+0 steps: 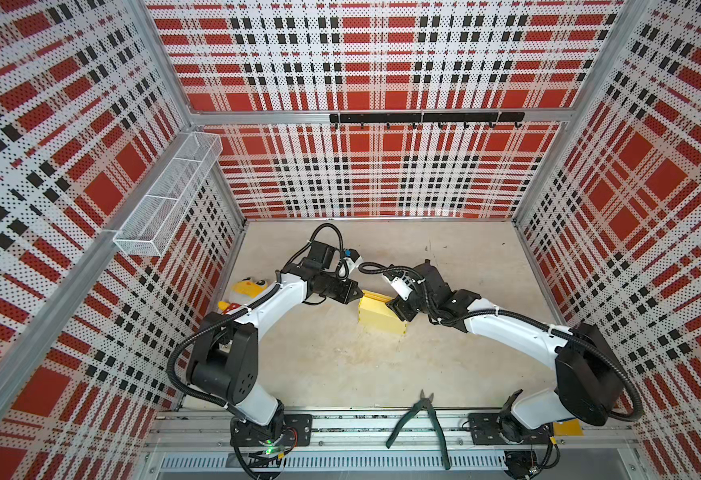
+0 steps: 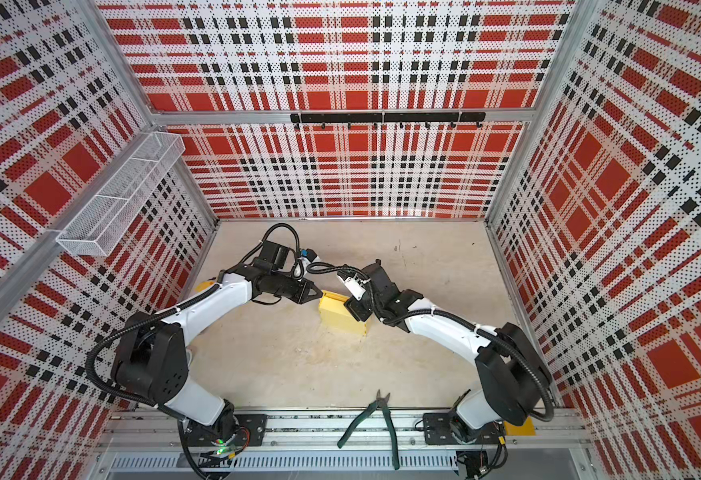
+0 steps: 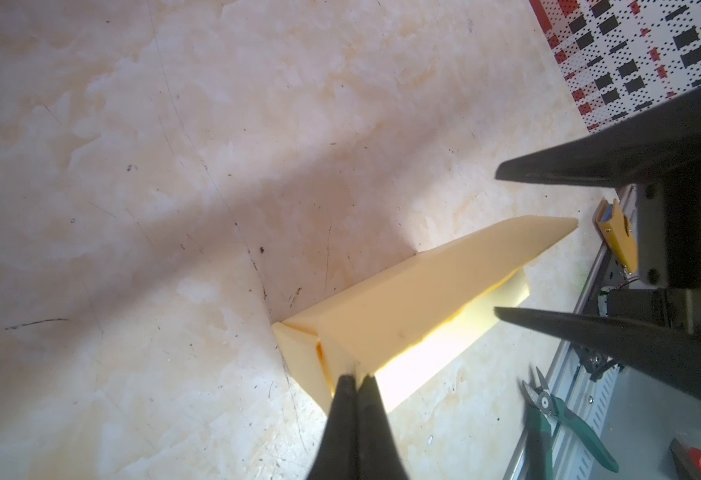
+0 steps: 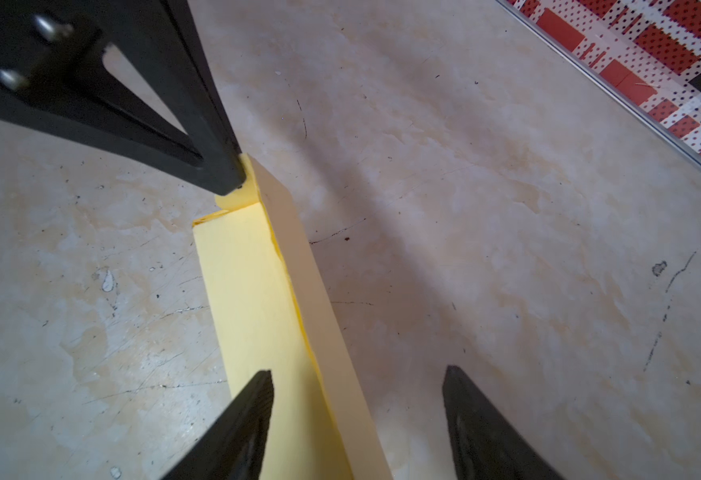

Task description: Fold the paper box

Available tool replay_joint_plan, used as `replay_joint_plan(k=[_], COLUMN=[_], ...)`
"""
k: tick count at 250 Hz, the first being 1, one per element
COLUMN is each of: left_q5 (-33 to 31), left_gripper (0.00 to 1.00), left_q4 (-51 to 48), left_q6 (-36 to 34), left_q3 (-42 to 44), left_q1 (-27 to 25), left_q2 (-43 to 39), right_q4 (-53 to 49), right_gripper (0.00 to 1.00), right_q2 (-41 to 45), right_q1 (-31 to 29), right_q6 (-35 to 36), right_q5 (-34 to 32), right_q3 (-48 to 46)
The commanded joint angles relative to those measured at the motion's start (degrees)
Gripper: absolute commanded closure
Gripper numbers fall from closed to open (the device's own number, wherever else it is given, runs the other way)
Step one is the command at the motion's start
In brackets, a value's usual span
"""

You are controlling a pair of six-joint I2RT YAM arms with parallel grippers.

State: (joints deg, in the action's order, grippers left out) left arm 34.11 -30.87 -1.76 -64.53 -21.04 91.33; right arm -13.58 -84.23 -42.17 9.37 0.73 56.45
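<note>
The paper box (image 1: 378, 316) (image 2: 338, 318), pale yellow and partly folded into a shallow long shape, lies mid-table. In the left wrist view its raised lid flap (image 3: 415, 299) slopes over the bright inside. My left gripper (image 1: 359, 293) (image 3: 356, 380) is shut, its tips touching the box's far left corner tab (image 4: 238, 198); I cannot tell whether card is pinched. My right gripper (image 1: 397, 311) (image 4: 357, 372) stands open over the box's right end. One fingertip (image 4: 263, 382) is above the yellow top face and the other is above the floor.
Green-handled cutters (image 1: 419, 419) (image 3: 565, 415) lie on the front rail. A yellow plush toy (image 1: 249, 287) sits by the left wall behind the left arm. A wire basket (image 1: 170, 195) hangs on the left wall, and a hook rail (image 1: 423, 117) on the back wall.
</note>
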Motion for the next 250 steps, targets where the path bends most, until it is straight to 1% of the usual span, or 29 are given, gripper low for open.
replay_joint_plan(k=[1, 31, 52, 81, 96, 111, 150, 215, 250], left_q5=[-0.3, -0.7, -0.7, -0.7, -0.6, -0.7, -1.0, -1.1, -1.3], left_gripper=[1.00, 1.00, 1.00, 1.00, 1.00, 1.00, 1.00, 1.00, 1.00], left_q4=[-0.8, -0.6, -0.5, -0.4, -0.4, -0.2, -0.2, -0.1, 0.0], left_q6=[-0.3, -0.4, -0.3, -0.2, -0.1, -0.1, -0.2, -0.4, -0.3], left_q3=[1.2, 1.2, 1.2, 1.1, 1.2, 1.2, 1.3, 1.3, 1.3], left_q1=[-0.5, -0.5, -0.5, -0.6, -0.6, -0.6, -0.8, -1.3, -1.3], left_q2=[-1.2, -1.2, -1.1, -1.2, -1.1, -1.2, -1.7, -1.5, -1.5], right_q4=[-1.1, -5.7, -11.1, -20.0, -22.2, -23.5, -25.4, -22.5, -21.7], right_gripper=[0.32, 0.32, 0.33, 0.36, 0.39, 0.41, 0.48, 0.61, 0.74], right_q2=[4.4, 8.9, 11.1, 12.8, 13.8, 14.3, 13.1, 10.3, 8.7], right_q1=[0.1, 0.1, 0.3, 0.2, 0.3, 0.3, 0.3, 1.4, 1.7], right_q6=[-1.6, -5.5, -9.0, -13.7, -15.8, -16.7, -18.4, -19.0, -19.1], right_q5=[-1.1, -1.2, -3.7, -6.1, -7.2, -6.8, -6.3, -5.7, -4.1], right_q3=[-0.3, 0.1, 0.8, 2.3, 1.9, 1.6, 2.1, 1.9, 2.5])
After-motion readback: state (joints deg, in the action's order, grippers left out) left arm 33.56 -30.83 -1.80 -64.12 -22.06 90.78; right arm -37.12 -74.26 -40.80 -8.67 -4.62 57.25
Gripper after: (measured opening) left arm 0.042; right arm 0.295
